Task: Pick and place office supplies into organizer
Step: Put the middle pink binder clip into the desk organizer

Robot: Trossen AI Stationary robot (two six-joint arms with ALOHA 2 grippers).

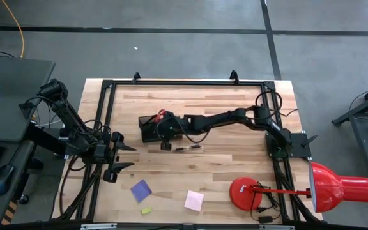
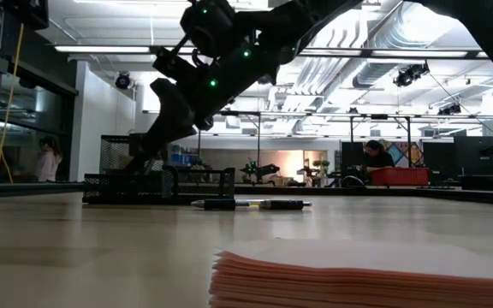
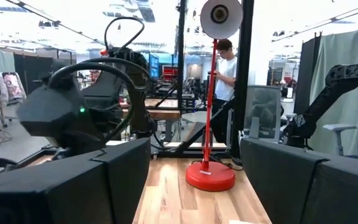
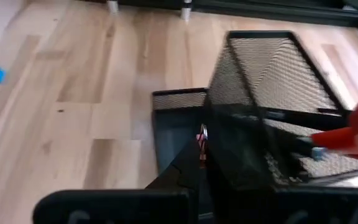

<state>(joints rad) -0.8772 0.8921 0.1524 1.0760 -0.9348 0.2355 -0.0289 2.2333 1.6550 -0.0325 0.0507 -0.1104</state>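
Observation:
The black mesh organizer (image 1: 147, 130) (image 2: 135, 184) (image 4: 260, 81) stands left of the table's middle. The red-handled scissors (image 1: 161, 115) (image 4: 353, 138) stick up out of it. My right gripper (image 1: 165, 131) (image 2: 150, 158) hangs over the organizer's near right part, reaching down to it. Dark pens (image 1: 188, 148) (image 2: 246, 204) lie flat on the table just right of the organizer. The blue-purple pad (image 1: 141, 190), pink pad (image 1: 194, 200) (image 2: 358, 274) and yellow piece (image 1: 146, 210) lie near the table's near edge. My left gripper (image 1: 124, 157) (image 3: 194, 186) waits open at the left edge.
A red desk lamp stands at the near right corner, its round base (image 1: 246, 191) (image 3: 210, 176) on the table and its shade (image 1: 340, 189) beyond the edge. A black frame (image 1: 184, 82) runs around the tabletop. Bare wood lies between the pens and the pads.

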